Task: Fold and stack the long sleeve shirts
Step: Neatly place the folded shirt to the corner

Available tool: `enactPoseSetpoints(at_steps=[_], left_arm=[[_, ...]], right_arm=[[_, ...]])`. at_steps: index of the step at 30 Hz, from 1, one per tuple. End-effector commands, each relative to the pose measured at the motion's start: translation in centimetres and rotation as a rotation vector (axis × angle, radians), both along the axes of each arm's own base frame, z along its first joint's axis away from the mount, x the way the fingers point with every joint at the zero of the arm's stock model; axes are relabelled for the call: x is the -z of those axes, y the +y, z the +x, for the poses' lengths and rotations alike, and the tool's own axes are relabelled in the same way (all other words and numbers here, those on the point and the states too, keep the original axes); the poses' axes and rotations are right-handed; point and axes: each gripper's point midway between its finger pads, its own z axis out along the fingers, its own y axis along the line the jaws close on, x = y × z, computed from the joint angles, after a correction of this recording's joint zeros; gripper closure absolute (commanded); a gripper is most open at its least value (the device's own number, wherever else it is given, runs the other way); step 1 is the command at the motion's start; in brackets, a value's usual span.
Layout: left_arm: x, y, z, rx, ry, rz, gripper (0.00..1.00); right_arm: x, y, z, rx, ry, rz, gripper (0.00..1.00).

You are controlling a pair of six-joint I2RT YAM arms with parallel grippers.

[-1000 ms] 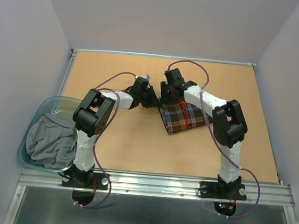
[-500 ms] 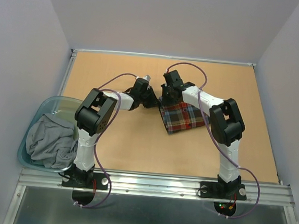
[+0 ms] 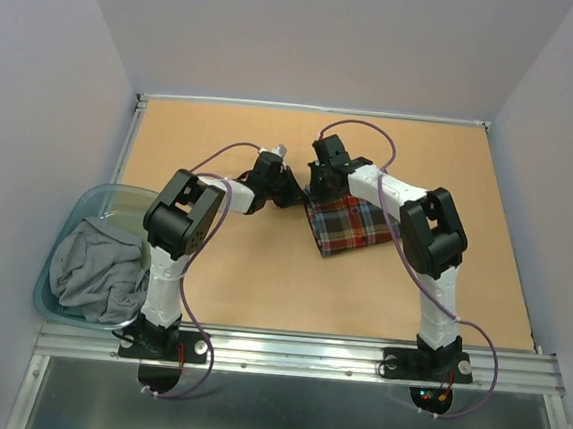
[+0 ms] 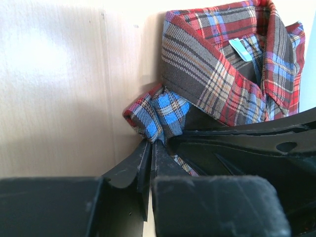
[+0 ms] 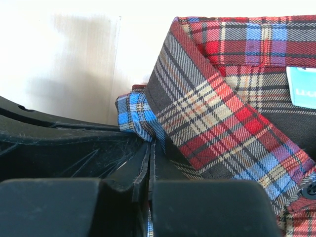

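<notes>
The plaid long sleeve shirt [image 3: 356, 226] lies folded into a small square on the wooden table, collar end toward the far left. My left gripper [image 3: 293, 193] and right gripper [image 3: 317, 191] meet at the shirt's far-left corner, close together. In the left wrist view the left gripper [image 4: 151, 143] is shut on a bunched fold of the plaid shirt [image 4: 212, 74] below the collar. In the right wrist view the right gripper [image 5: 151, 144] is shut on the same bunched edge of the shirt [image 5: 222, 113]. A grey garment [image 3: 91, 270] lies crumpled in a tub.
The translucent teal tub [image 3: 68, 224] sits off the table's left edge beside the left arm base. The wooden table [image 3: 261, 273] has raised edges at the back and sides. White walls enclose it.
Both grippers have just closed at the shirt's far-left corner; the arms have shifted only slightly and the shirt lies the same.
</notes>
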Motion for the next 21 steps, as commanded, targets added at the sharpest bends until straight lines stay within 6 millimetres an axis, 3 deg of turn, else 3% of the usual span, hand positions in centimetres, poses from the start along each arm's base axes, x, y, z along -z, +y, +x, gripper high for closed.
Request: enactPoseSetpoints(at_steps=[1,12,21], left_arm=[[3.9,1.0,-2.4,0.011,0.107,0.063,0.89],[3.9,1.0,-2.5,0.009,0.101,0.056,0.90],[3.5,1.2,-2.2,-0.008,0.089,0.049,0.89]], right_arm=[[-6.6,3.1,1.7,-0.049,-0.135,0.152,0.99],[-7.8,3.7,0.9,-0.069,-0.142,0.199,0.99],[-3.9,3.7,-0.2,-0.066,-0.052,0.192,0.96]])
